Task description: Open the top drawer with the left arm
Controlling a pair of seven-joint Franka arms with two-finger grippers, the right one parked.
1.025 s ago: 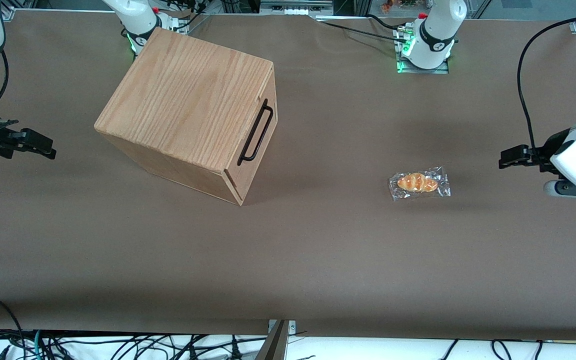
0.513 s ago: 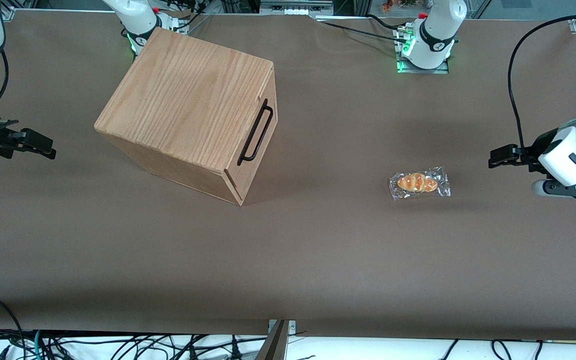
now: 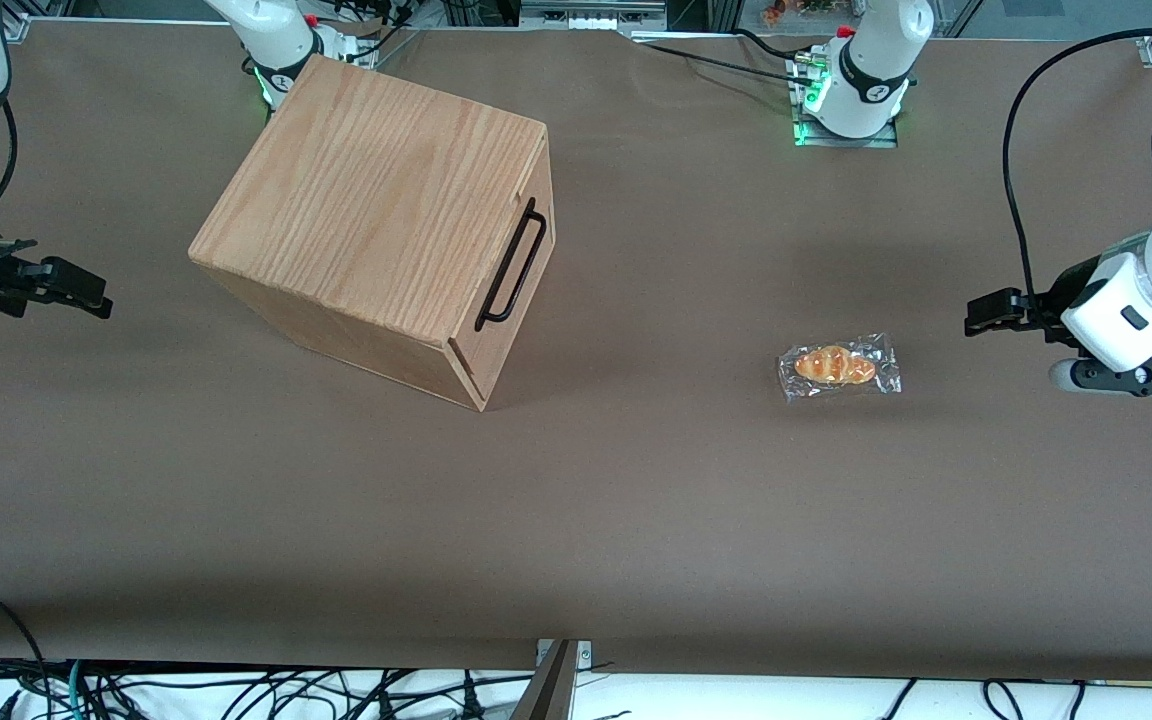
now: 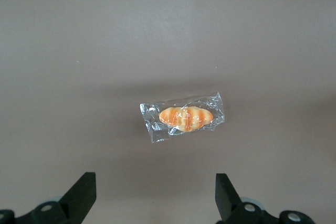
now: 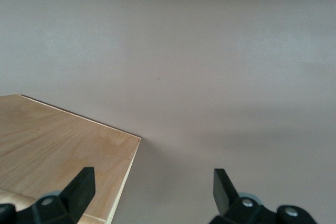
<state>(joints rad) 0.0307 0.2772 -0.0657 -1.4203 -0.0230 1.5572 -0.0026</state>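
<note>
The oak-grain wooden box (image 3: 376, 200) stands toward the parked arm's end of the table, turned at an angle. Its top drawer (image 3: 528, 290) is closed, with the long black bar handle (image 3: 511, 265) across its front. The left arm's gripper (image 3: 981, 312) is at the working arm's end of the table, well away from the box and above the table surface. In the left wrist view the gripper (image 4: 155, 182) is open and empty, its fingers (image 4: 84, 190) wide apart.
A plastic-wrapped bread roll (image 3: 839, 366) lies on the brown table (image 3: 636, 480) between the gripper and the box, closer to the gripper; it also shows in the left wrist view (image 4: 184, 118). The box top shows in the right wrist view (image 5: 58, 145).
The left arm's gripper has moved a little toward the bread roll and the box. The drawer and the roll have not moved.
</note>
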